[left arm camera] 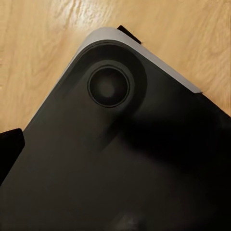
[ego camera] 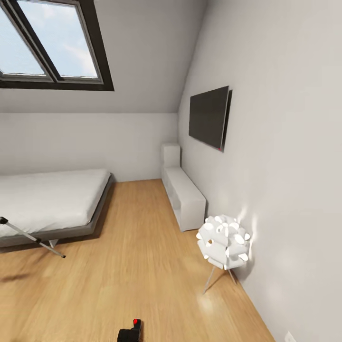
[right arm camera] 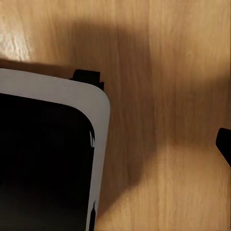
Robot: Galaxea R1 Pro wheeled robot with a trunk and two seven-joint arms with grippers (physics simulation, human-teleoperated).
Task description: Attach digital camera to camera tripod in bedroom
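Wood flooring (ego camera: 142, 247) runs past our low bed (ego camera: 47, 202) under the skylight (ego camera: 47, 42). We see the digital camera (ego camera: 131, 331) on the floor nearest us and a camera tripod (ego camera: 33, 237) leg beside the bed. Our wrist views look down over our dark base (left arm camera: 120, 159); we cannot tell either pincer's state.

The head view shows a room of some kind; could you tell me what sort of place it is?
Most likely an attic bedroom: a low bed with a white mattress, a skylight set in the sloped ceiling, and a wall-mounted television.
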